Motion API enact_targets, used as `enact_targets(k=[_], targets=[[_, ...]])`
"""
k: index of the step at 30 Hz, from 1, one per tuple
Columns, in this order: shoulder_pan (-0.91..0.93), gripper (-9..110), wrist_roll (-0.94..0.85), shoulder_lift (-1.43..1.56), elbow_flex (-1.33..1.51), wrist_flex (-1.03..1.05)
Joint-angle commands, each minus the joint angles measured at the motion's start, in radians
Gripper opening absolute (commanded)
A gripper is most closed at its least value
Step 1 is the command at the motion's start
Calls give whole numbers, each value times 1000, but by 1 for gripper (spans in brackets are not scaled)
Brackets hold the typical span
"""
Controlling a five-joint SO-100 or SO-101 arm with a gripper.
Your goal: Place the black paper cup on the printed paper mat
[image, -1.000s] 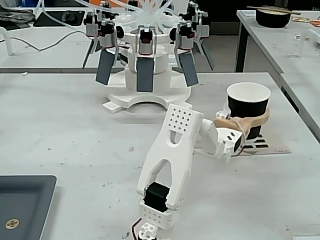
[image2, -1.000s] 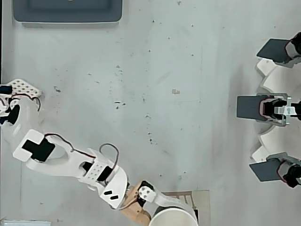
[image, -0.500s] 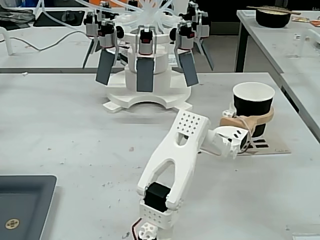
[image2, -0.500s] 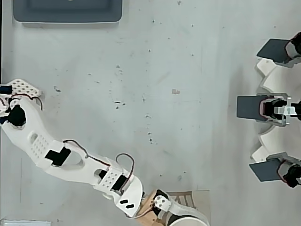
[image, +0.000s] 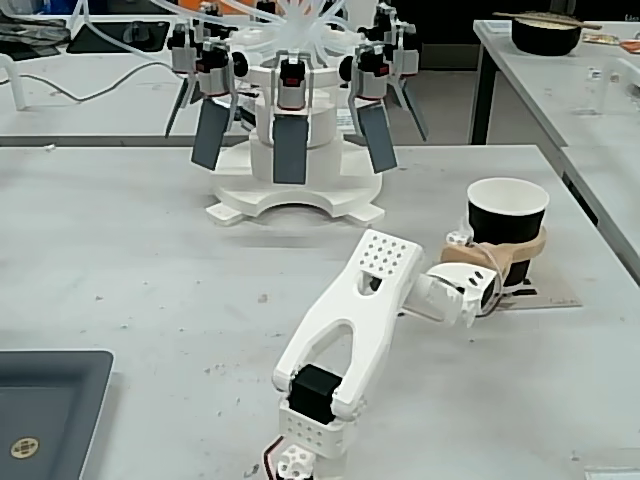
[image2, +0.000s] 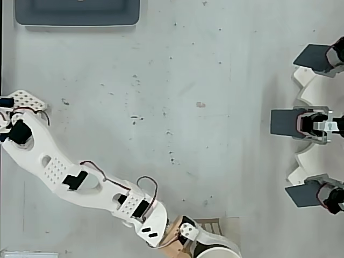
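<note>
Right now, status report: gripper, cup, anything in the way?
Gripper shut on the black paper cup, cup upright. Cup over the printed paper mat; contact with it unclear. Nothing else on the mat.

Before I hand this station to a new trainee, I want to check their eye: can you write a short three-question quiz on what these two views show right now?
1. True or false: in the fixed view, the tool is shut around the black paper cup.
2. In the fixed view, the cup stands: A) on its side, B) upright, C) upside down.
3. In the fixed view, what flat thing lies under the cup?

Key: 1. True. 2. B. 3. The printed paper mat.
</note>
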Motion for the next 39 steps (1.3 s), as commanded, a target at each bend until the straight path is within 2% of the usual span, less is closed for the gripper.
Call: enact_targets(k=[1, 22, 39], targets=[[15, 11, 11, 17, -40, -12], [17, 21, -61, 12, -14, -8], [20, 42, -110, 178, 232, -14]])
